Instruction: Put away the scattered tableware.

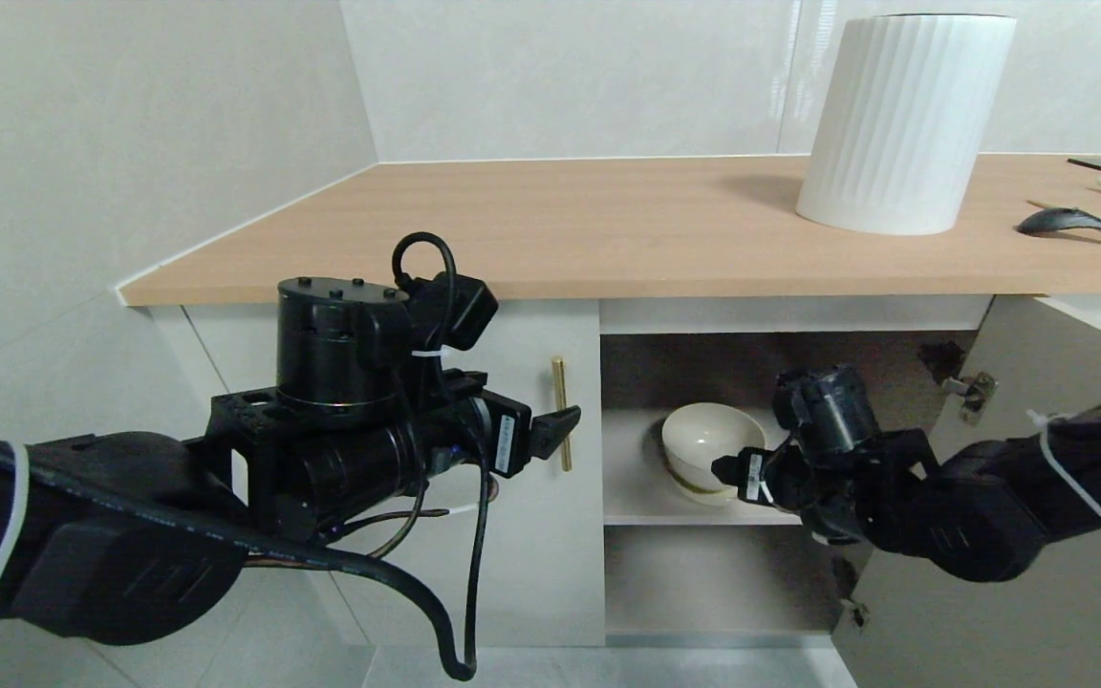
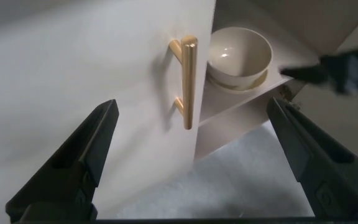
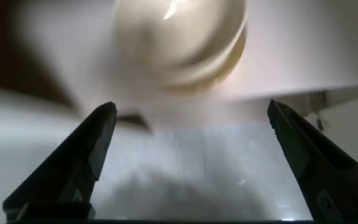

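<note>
Cream ceramic bowl [image 1: 703, 449] is sitting on the white cabinet shelf [image 1: 627, 483]; you are hovering the right gripper [image 3: 191, 109], jaws spread empty, just beside it, and clipping its rim could tip it off.

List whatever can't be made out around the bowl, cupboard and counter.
- Bowl: in the head view its lower right side is hidden by the right gripper; in the right wrist view it is blurred.
- What lies under the bowl: unclear in the left wrist view.
- Dark ladle: handle cut off by the head view's right edge.
- Cupboard back: in shadow.
</note>
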Available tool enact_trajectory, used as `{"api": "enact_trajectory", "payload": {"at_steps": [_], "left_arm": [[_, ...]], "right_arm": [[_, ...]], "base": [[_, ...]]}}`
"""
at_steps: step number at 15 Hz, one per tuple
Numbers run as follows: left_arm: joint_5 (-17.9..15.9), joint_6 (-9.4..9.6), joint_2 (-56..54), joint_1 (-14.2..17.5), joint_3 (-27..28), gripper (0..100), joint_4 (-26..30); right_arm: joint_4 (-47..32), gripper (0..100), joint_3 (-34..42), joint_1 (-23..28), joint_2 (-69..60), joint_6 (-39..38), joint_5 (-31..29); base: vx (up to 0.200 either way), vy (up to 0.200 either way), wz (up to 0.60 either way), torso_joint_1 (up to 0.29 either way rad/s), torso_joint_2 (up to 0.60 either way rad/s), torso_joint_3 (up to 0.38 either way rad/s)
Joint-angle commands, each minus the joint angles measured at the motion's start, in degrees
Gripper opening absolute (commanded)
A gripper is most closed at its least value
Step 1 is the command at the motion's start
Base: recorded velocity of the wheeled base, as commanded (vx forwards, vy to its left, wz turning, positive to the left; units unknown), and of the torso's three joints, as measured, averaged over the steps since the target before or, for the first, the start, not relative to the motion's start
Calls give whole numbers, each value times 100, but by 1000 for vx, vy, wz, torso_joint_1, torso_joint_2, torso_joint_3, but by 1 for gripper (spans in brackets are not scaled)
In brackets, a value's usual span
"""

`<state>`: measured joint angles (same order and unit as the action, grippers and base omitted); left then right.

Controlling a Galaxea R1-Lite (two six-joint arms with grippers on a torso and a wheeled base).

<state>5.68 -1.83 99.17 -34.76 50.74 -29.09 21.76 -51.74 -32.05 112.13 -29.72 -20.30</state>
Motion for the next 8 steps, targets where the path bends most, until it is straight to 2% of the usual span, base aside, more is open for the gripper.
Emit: {"api": "enact_trajectory", "payload": {"at_steps": [1,3,6,8], "left_arm": [[3,-2,-38,-5,-29,100,-1],[12,-11,-47,-40,-46,100,-1],[12,-11,-21,-146,-64,100,-1],[12,-11,-12,-181,-73,100,-9]], "right_arm": [[-137,100,726,-363,-789,28,35],[-137,100,1298,-627,-1281,-16,193],[-128,100,1605,-1154,-1563,-245,193],[-128,100,1597,-1207,-1598,-254,175]], "base": [[0,0,0,0,0,0],[0,0,0,0,0,0],[-200,0,0,7,2,-1],[-200,0,0,-2,2,2]]}}
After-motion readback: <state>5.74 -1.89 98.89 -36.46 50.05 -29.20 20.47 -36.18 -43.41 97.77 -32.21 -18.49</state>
